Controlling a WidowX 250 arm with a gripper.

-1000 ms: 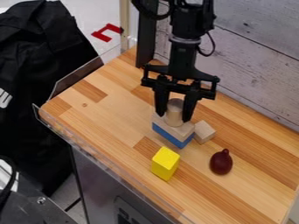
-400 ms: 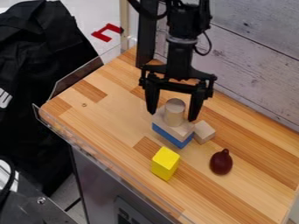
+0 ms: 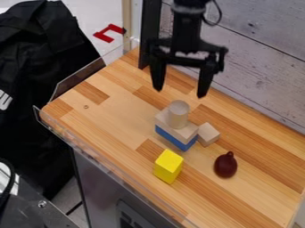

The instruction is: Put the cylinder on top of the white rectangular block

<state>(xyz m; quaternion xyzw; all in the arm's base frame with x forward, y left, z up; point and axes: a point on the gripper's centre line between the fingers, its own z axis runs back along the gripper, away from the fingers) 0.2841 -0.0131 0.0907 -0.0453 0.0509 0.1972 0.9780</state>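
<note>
From my camera, I'm seeing the gripper (image 3: 179,93) hanging above the far part of the wooden tabletop (image 3: 113,120), its two fingers spreading wide apart and holding nothing. Its tips are staying off the cylinder (image 3: 178,115), with a visible gap. The plank wall (image 3: 262,53) is bordering the far right side; a clear rim (image 3: 89,148) is running along the near left edge, well apart from the stack. Bare wood is showing between that rim and the stack. I'm seeing a small wooden cube (image 3: 208,133) crowding the stack's right side, while the yellow block (image 3: 168,166) and the dark red pear-shaped thing (image 3: 225,165) are sitting nearer.

The cylinder is standing upright on the pale rectangular block (image 3: 187,132), its long axis pointing up. That block is lying flat on a blue block (image 3: 173,137), its length running from far left to near right.
</note>
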